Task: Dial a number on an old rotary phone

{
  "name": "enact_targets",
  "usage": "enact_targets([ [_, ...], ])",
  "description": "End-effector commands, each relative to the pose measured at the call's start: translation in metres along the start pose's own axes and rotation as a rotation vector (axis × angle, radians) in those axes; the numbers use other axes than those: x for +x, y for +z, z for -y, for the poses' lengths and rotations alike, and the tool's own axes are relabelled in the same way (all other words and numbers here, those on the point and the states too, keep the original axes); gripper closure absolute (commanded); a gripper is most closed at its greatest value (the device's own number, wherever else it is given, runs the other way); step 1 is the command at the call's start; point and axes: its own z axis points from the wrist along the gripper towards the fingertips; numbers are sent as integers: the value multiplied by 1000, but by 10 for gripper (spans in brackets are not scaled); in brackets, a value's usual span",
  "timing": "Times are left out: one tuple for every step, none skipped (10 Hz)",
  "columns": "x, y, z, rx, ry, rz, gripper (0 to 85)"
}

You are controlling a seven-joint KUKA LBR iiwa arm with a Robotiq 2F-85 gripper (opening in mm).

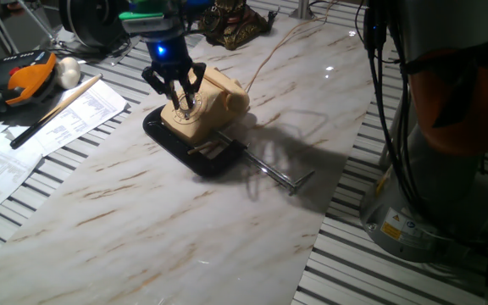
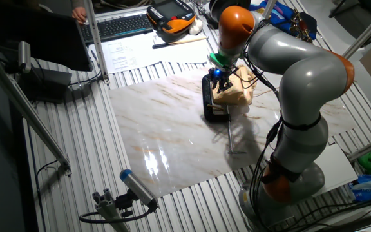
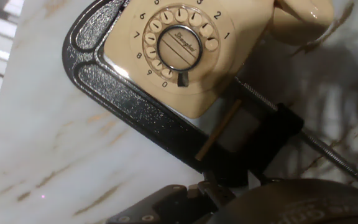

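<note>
Marble-veined tabletop [image 1: 185, 229] under clamped phone [image 1: 214, 97]; slatted bench [image 2: 63, 161] around

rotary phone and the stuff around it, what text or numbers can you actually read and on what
"1 2 … 6 7 8 9 0": digits around the dial of the old rotary phone; 3, 4 and 5 are cut off.
Script word on the dial's centre disc: too blurred to read.
Printed sheets and yellow label on the robot base: too small.

A cream-beige old rotary phone [image 1: 203, 103] is set on the marble table [image 1: 185, 220]; its round numbered dial [image 3: 179, 45] is seen on the sloped face.
</note>
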Motion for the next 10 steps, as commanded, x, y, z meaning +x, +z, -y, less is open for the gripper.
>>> enact_targets([
  [0, 3, -2, -2, 12, 6, 510],
  [1, 8, -4, -8, 30, 14, 510],
  [4, 13, -6, -15, 47, 24, 510],
  [7, 19, -7, -19, 60, 27, 510],
  [9, 23, -8, -21, 74, 27, 510],
  [9, 25, -10, -21, 78, 26, 510],
  [9, 26, -12, -21, 89, 26, 510],
  [9, 28, -13, -24, 95, 28, 510],
  [10, 31, -13, -26, 101, 28, 510],
  [11, 33, -13, -30, 109, 30, 510],
])
